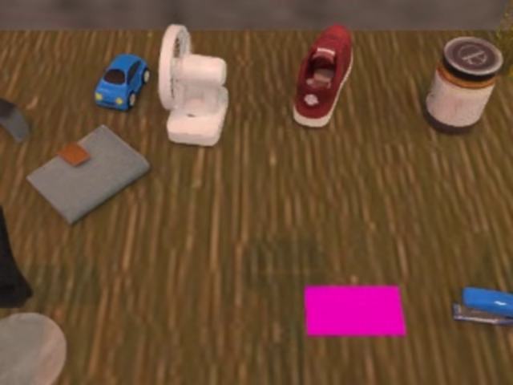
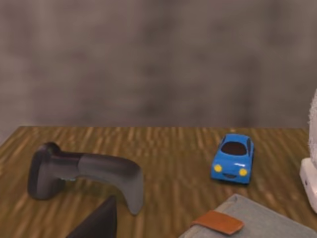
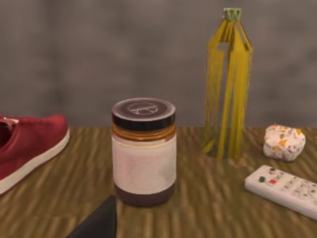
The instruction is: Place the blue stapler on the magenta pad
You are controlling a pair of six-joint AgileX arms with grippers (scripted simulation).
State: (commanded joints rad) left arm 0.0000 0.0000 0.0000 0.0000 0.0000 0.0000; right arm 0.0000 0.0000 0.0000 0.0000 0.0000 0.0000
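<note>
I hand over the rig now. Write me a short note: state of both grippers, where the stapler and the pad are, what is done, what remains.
Left arm: parked at the table's left edge; only a dark tip of its gripper shows in its wrist view.
Right arm: out of the top view; only a dark tip of its gripper shows in its wrist view.
The blue stapler lies at the right edge of the table, to the right of the magenta pad, not touching it.
Done: nothing yet; the pad is bare.
Left: grasp the stapler, most likely with the right arm, and set it on the pad.
</note>
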